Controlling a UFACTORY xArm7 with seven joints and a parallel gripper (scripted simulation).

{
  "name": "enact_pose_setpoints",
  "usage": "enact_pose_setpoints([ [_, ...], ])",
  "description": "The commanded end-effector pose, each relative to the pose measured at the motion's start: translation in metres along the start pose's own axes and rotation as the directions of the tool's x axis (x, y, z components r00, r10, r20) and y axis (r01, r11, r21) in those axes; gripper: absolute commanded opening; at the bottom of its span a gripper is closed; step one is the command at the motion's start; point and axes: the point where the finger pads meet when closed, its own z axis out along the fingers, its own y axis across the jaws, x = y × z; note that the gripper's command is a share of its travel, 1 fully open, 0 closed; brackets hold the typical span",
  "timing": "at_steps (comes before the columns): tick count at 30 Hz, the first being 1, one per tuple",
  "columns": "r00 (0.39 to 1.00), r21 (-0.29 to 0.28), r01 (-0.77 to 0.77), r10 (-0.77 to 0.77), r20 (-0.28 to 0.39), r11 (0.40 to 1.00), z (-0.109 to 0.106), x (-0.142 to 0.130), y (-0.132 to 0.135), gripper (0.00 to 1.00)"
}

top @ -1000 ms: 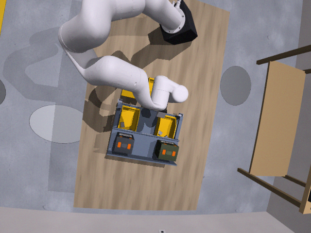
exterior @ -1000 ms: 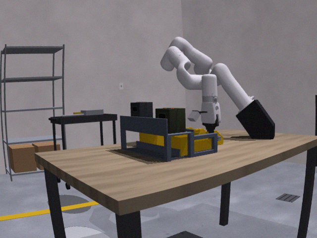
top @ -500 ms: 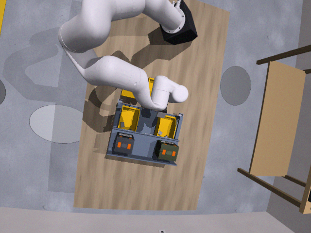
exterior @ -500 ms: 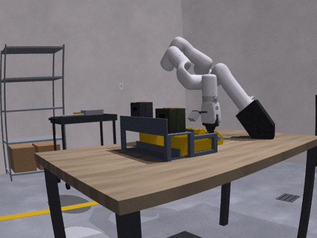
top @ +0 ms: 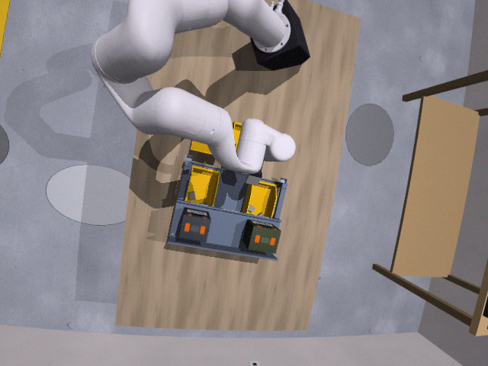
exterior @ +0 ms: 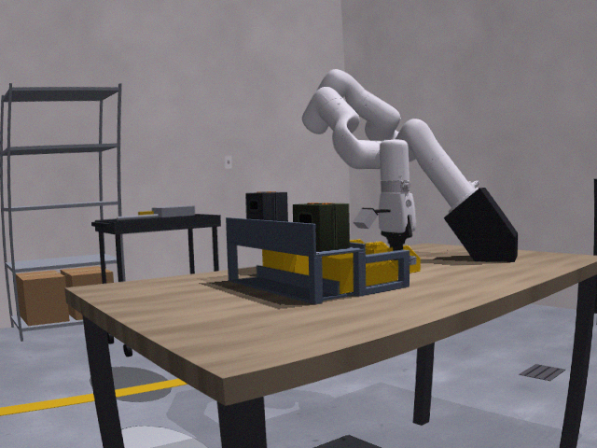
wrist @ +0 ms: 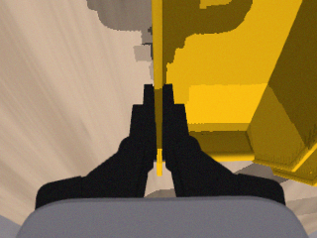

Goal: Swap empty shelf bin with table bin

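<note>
My gripper (wrist: 158, 100) (exterior: 397, 239) is shut on the thin side wall of a yellow open bin (wrist: 223, 59) (top: 200, 146) (exterior: 373, 247). The bin stands on the table (top: 197, 295) (exterior: 289, 328), just outside the open front of the grey shelf (top: 226, 232) (exterior: 270, 233). The arm hides most of it in the top view. No parts show in the stretch of its inside that the wrist view covers. On the shelf a yellow bin (top: 203, 183) stands at the left and another yellow bin (top: 260, 197) at the right, each with a grey part. The middle place (top: 230, 197) between them holds no bin.
A black box (top: 191, 227) (exterior: 266, 206) and a dark green box (top: 261, 237) (exterior: 322, 219) stand on the shelf's upper board. The arm's black base (top: 281, 47) (exterior: 481, 226) sits at the table's far end. A metal rack (exterior: 58, 145) and a side table (exterior: 154, 222) stand off the table.
</note>
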Motion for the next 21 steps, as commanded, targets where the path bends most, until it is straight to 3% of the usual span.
enact_pose_setpoints([
  [1,1.000,0.002,0.001,-0.001,-0.004,1.000,-0.003,0.001,-0.001,0.00],
  [9,1.000,0.002,0.001,-0.001,-0.004,1.000,-0.012,0.001,-0.001,0.00],
  [21,1.000,0.002,0.001,-0.001,-0.004,1.000,-0.045,0.001,-0.001,0.00],
])
